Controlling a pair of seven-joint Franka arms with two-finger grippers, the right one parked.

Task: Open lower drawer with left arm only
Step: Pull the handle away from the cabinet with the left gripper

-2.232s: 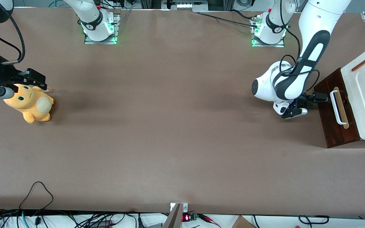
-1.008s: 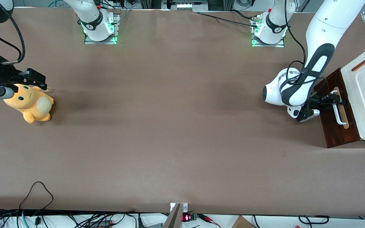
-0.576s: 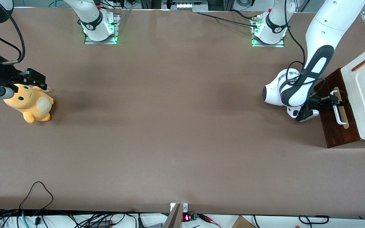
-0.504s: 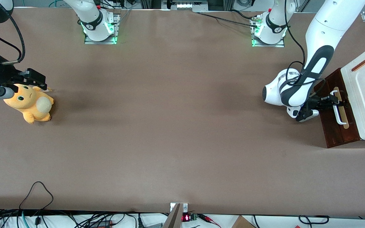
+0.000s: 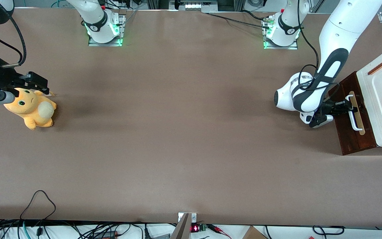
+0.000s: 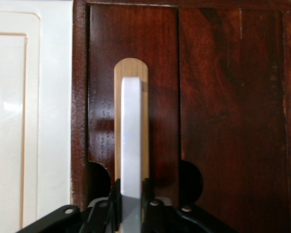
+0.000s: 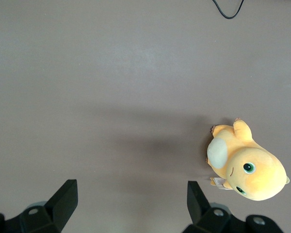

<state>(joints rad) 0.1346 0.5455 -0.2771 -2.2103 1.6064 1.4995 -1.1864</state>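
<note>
Gripper clamped on white handle — lower drawer (front flush).

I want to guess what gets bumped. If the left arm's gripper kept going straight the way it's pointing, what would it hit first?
Probably the lower drawer front. The gripper points straight at it, its fingers either side of the white loop handle. Just past that sits the pale wood strip on the dark front.

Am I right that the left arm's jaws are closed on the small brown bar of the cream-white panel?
Not quite: the left wrist view shows the gripper closed on the white loop handle of the lower drawer, not on the brown bar.
</note>
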